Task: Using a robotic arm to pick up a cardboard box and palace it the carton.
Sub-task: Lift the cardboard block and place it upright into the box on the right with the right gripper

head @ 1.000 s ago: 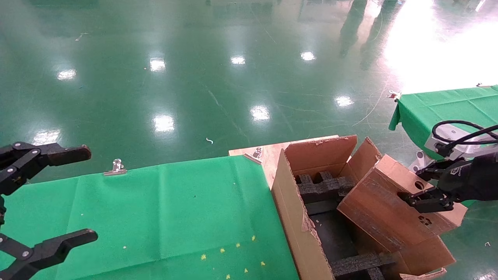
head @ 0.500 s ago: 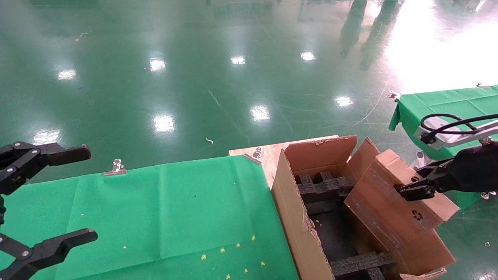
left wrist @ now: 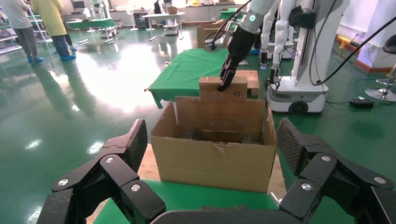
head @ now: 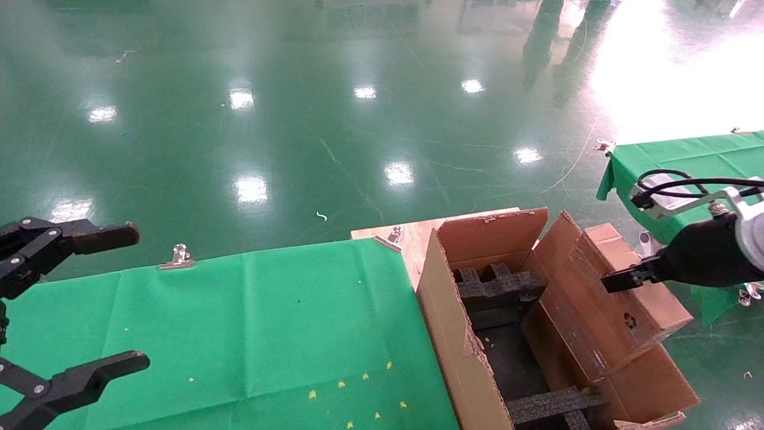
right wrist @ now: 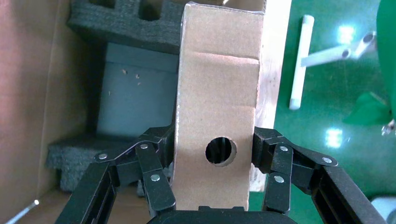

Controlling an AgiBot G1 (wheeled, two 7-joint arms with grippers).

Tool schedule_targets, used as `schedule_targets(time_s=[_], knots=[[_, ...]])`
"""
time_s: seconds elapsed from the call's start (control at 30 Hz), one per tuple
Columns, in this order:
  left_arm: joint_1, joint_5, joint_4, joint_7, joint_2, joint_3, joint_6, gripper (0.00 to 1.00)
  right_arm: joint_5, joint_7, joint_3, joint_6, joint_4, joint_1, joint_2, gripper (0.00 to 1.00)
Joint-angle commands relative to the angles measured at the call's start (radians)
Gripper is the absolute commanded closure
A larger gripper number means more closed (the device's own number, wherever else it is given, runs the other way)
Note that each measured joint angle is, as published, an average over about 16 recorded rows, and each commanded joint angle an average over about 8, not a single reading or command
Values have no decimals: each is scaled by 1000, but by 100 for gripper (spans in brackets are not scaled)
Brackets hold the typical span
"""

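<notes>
Risk first, as I read it from the console: the cardboard box (head: pixel 621 298) sits at the lower right of the head view, tilted, its lower end inside the carton (head: pixel 453 334) and its upper end leaning out past the carton's right flap (head: pixel 558 242). My right gripper (right wrist: pixel 212 154) has its fingers (right wrist: pixel 154 175) closed on the box, one pressing each long side, near the round hole (right wrist: pixel 221 150) in its face. If I let go now, I judge the box could tip outward over the flap and drop to the green floor (head: pixel 298 119), because much of it hangs beyond the carton's edge. Pushing straight down could also jam its lower edge on the black foam blocks (head: pixel 495 283) or crumple the flap.

The box's long axis runs from the upper left down toward the lower right in the head view, along the carton's right side; the recycling mark (head: pixel 630 321) faces left, toward the worktop. I would level it before lowering.

My left gripper (head: pixel 71 310) is parked at the lower left edge above the green-covered worktop (head: pixel 268 322), fingers spread wide and holding nothing.
</notes>
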Motion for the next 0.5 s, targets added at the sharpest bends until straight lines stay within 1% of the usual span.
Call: schedule_targets(time_s=[0.03,0.17,0.27,0.5], knots=[[0,0,0,0,0,0,0,0,-14,54,-6,9,1,-10,-16,100],[0,0,0,0,0,0,0,0,-43,142,-17,16,2,-28,-39,100],[0,0,0,0,0,0,0,0,-63,191,-25,26,2,-42,-47,100],[0,0,0,0,0,0,0,0,-92,249,-41,64,2,-79,-51,100]])
